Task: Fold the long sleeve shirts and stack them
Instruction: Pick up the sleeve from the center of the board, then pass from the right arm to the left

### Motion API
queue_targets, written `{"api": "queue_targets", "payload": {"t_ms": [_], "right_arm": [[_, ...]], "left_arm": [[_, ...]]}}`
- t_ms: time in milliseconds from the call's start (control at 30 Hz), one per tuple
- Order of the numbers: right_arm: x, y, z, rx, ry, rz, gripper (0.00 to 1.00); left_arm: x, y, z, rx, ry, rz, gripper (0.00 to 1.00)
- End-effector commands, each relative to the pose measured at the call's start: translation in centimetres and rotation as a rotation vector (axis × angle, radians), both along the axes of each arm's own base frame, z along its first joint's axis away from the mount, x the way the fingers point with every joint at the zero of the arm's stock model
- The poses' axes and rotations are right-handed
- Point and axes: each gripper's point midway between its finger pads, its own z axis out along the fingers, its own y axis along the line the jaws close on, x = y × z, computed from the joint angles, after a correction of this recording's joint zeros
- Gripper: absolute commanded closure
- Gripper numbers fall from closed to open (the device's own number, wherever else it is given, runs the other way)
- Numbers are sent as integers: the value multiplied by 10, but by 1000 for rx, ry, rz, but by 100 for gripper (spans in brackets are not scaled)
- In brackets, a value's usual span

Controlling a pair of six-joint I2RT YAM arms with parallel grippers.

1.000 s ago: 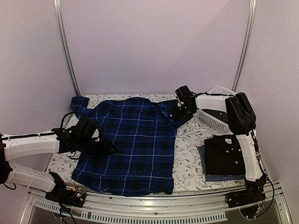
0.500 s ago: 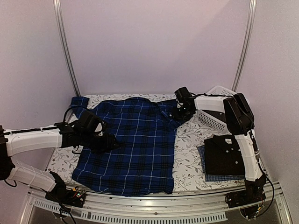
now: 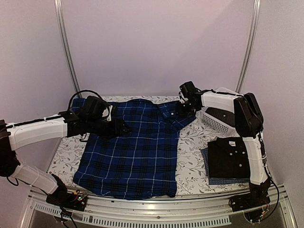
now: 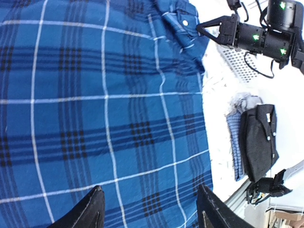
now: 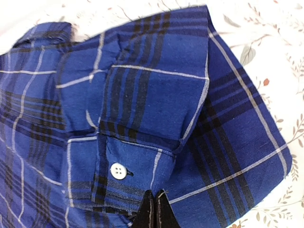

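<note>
The dark blue plaid shirt [image 3: 135,147] lies spread flat on the table. My left gripper [image 3: 122,128] hovers open and empty over its upper left part; in the left wrist view the gripper [image 4: 149,211] has its jaws wide apart above the plaid cloth [image 4: 95,104]. My right gripper [image 3: 183,109] is shut on the plaid shirt's buttoned cuff [image 5: 123,166] at the far right corner, its closed gripper tips [image 5: 154,209] pinching the cuff edge. The folded black shirt [image 3: 229,156] lies on the folded blue check shirt [image 3: 216,180] at the right front.
A white lattice basket [image 3: 216,118] stands at the back right, beside the right arm. The floral tablecloth [image 3: 192,156] shows between the plaid shirt and the folded stack. Metal frame posts [image 3: 66,52] rise at the back corners.
My left gripper has moved from the shirt's left middle toward the far side and to the right. My right gripper has stayed on the cuff, shifting slightly farther back.
</note>
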Motion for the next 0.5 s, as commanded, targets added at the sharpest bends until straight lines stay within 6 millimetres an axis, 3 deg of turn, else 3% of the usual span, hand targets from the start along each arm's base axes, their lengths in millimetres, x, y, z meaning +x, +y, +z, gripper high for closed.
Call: {"api": "queue_targets", "payload": {"t_ms": [0, 233, 467], "right_arm": [[-3, 23, 92, 110, -136, 86, 100], [-36, 58, 139, 198, -171, 221, 100], [-72, 92, 171, 266, -180, 338, 100]], "left_arm": [[19, -18, 23, -58, -83, -61, 34], [41, -41, 50, -56, -205, -169, 34], [67, -58, 75, -28, -343, -222, 33]]}}
